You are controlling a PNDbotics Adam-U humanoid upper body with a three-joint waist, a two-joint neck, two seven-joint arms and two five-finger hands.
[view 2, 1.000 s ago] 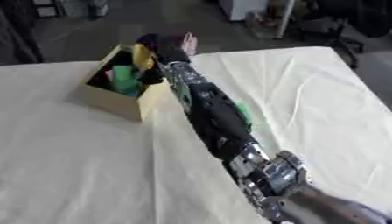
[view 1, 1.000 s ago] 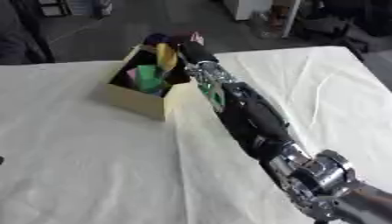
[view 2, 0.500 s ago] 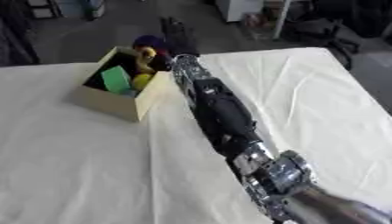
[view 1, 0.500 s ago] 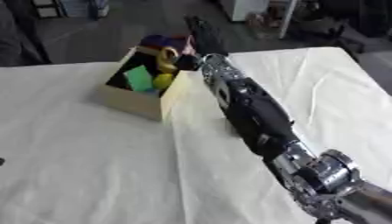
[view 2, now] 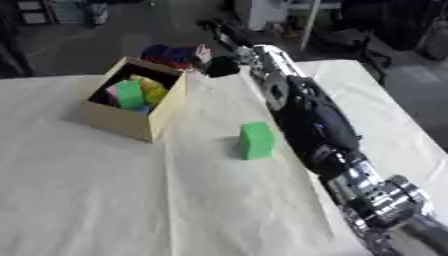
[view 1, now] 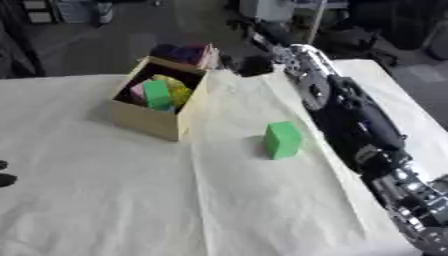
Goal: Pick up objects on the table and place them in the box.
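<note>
A pale cloth-covered table (view 1: 131,200) fills our view, with a dim workshop floor and office chairs beyond its far edge; nearest us, at the table's left border, we glimpse dark fingertips of the left hand (view 1: 3,172), too little in sight for us to tell whether they are spread or curled; our right arm (view 2: 324,125) stretches from the lower right corner diagonally up across the table; a green block (view 1: 283,140) stands upright on the cloth just left of that arm, apart from it; farther back and left sits the open cardboard box (view 1: 144,119), holding a green piece, a yellow one and a pink one; beyond the box, past the table's far edge, we see the right hand (view 2: 224,31), blurred, its fingers apparently straight and holding nothing.
</note>
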